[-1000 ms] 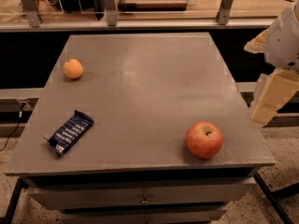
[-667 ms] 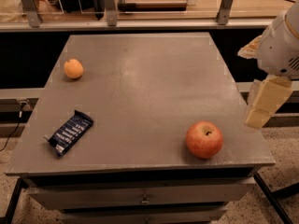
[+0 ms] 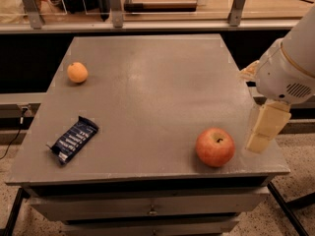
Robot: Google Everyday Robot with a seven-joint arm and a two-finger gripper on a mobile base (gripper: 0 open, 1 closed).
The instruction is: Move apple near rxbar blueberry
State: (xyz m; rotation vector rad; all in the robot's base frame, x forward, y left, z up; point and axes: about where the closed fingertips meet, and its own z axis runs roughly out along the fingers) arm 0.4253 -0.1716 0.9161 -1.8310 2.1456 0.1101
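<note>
your robot's arm [image 3: 290, 58] is white and smooth, like a fat round tube. a thin tan ring runs around it where two parts meet. on its round end you can see a small patch of little dark slots, like a vent. a pale cream bit pokes out on its left side. the gripper [image 3: 266, 128] hangs under that round end, at the right edge of the table [image 3: 147, 92]. it is pale cream and blocky, like stacked butter blocks, with a line across it.

Gripper [image 3: 265, 131] low at far right, downward.
</note>
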